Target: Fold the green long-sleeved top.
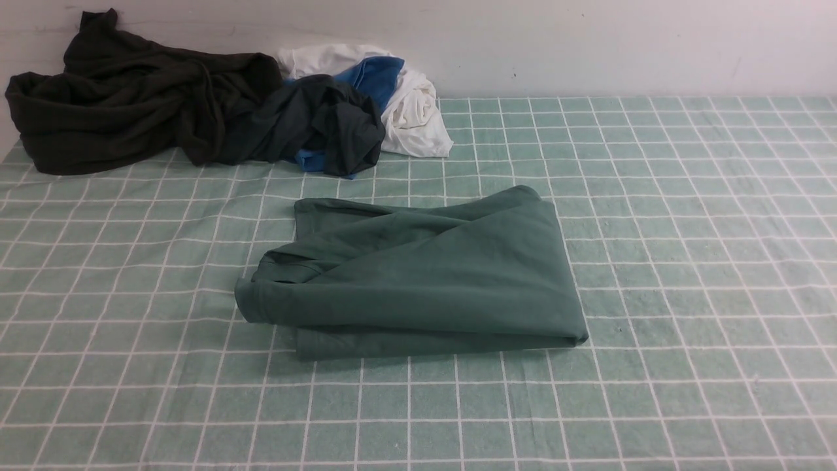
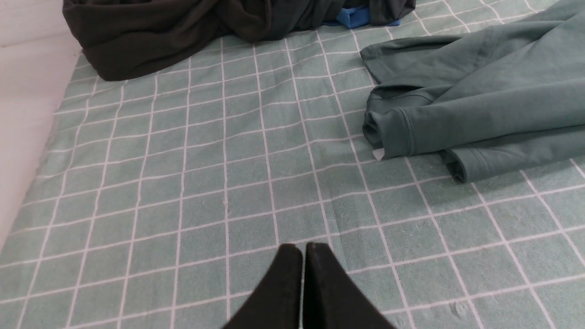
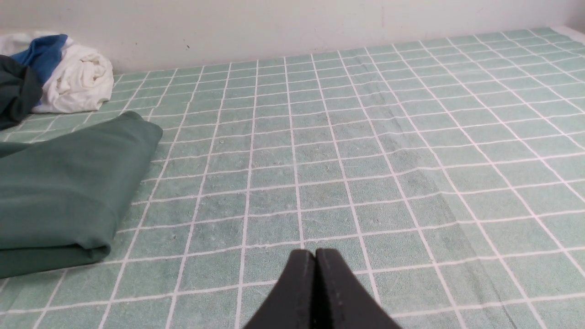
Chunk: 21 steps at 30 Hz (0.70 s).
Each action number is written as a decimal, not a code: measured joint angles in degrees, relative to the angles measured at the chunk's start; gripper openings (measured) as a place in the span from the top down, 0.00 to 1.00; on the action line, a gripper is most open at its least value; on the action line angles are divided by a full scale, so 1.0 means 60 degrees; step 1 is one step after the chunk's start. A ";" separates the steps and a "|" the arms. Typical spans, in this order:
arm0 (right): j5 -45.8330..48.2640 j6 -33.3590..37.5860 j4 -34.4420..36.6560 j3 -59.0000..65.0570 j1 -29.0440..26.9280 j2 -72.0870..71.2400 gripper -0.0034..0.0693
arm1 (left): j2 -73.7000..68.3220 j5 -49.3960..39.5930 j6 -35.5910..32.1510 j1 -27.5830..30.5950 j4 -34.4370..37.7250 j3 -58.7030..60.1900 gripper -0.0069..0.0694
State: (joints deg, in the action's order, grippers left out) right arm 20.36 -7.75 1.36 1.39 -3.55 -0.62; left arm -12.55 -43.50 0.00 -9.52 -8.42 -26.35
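The green long-sleeved top (image 1: 425,275) lies folded into a compact stack of layers in the middle of the checked cloth. Its cuffs and a bit of white label face the left side, as the left wrist view shows the green long-sleeved top (image 2: 480,105). In the right wrist view its smooth folded edge (image 3: 68,192) faces the right side. Neither arm shows in the front view. My left gripper (image 2: 304,246) is shut and empty, over bare cloth well short of the top. My right gripper (image 3: 315,252) is shut and empty too, over bare cloth to the top's right.
A heap of other clothes sits at the back left against the wall: a dark brown-black garment (image 1: 131,98), a blackish-green one (image 1: 320,124), a blue piece (image 1: 376,75) and a white one (image 1: 412,104). The green-and-white checked cloth (image 1: 686,229) covers the whole table.
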 joint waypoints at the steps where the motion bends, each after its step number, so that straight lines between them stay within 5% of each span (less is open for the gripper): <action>1: 0.0000 0.0000 0.0000 0.0000 0.0000 0.0000 0.97 | 0.0000 0.0000 0.0000 0.0000 0.0000 0.0000 0.91; 14: 0.0000 0.0000 0.0000 0.0000 0.0000 0.0000 0.97 | 0.0000 0.0140 0.0000 0.0000 0.0287 0.0103 0.91; 21: 0.0004 0.0000 0.0000 0.0000 0.0000 0.0000 0.97 | 0.0372 0.3656 0.0000 0.0833 0.1243 0.2266 0.91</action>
State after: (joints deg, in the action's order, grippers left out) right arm 20.38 -7.75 1.36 1.39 -3.55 -0.62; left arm -10.32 -21.56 0.00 -4.52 -0.96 -12.76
